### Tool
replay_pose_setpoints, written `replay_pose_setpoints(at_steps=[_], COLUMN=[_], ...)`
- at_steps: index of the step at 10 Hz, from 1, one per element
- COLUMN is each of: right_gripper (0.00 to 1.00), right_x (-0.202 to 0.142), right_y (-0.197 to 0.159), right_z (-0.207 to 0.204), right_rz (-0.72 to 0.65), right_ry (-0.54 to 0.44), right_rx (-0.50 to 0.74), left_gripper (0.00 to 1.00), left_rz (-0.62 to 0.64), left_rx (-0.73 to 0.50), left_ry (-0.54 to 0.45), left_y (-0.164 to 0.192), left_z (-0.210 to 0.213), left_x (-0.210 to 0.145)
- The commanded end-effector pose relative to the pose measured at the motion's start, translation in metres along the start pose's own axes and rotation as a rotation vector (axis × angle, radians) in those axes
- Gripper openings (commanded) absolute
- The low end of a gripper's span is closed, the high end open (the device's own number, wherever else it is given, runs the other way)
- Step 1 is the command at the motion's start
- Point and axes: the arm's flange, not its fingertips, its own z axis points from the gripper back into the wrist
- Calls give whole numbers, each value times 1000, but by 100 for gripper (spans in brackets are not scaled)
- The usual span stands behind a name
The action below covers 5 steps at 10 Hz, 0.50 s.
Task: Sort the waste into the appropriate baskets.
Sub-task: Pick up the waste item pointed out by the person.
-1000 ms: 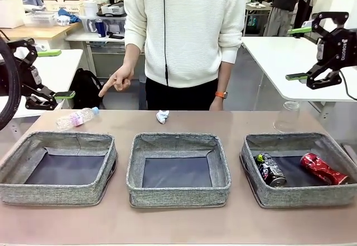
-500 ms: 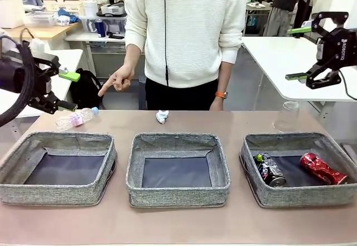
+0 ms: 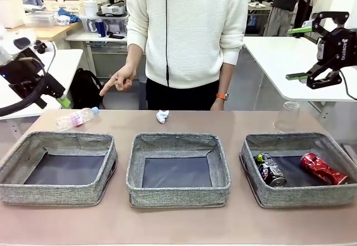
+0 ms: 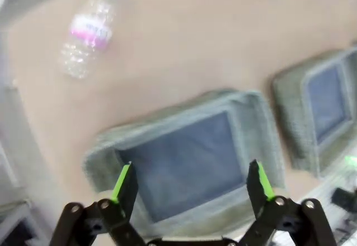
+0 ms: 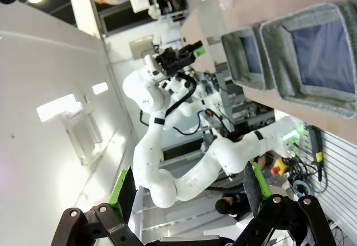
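L claw (image 4: 189,180) is seen w/ jaws wide apart, nothing held, hung over the L basket (image 3: 56,193) rather than over the bottle (image 3: 77,117); R claw (image 3: 298,53) is likewise spread and empty, raised well clear at the right. Dark can (image 3: 270,169) and red can (image 3: 323,168) are lodged in the R basket (image 3: 295,196); nothing is seen in the mid basket (image 3: 178,194) or the L basket. Not yet sorted, on the tabletop (image 3: 167,223) beyond the baskets: the bottle on its side near the far-left corner; the paper wad (image 3: 162,116) behind the mid basket; the clear plastic (image 3: 288,117) behind the R basket.

Risks, as judged: the bottle is round and lies close to the tabletop edge, so it could be rolled off if nudged by one pad before both are seated; its thin wall could be crushed, or the bottle squirted out, if pinched off-centre, esp. nr the cap. If the L claw is lowered from its present spot, the soft basket wall could be snagged and the basket dragged. The person's hand (image 3: 117,80) is held pointing above and behind the bottle; contact is poss. if the approach is swung wide. L wrist view is blurred, so aim may be misjudged. The clear plastic is hard to pick out vs. the tabletop; a miss is likely there. Mis-sorting is also poss.: bottle dropped in w/ the cans.
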Motion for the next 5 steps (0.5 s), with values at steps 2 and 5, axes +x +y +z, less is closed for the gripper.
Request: replay_pose_setpoints(at_steps=[2, 5], right_gripper=[100, 100], right_x=[0, 0], right_y=[6, 6], right_z=[-1, -1], right_rz=[-11, -11], right_ry=[4, 4], right_rx=[14, 14], left_gripper=[100, 100], left_rz=[0, -57], left_rx=[0, 99], left_ry=[0, 10], left_y=[0, -8], left_z=[0, -5], left_x=[0, 6])
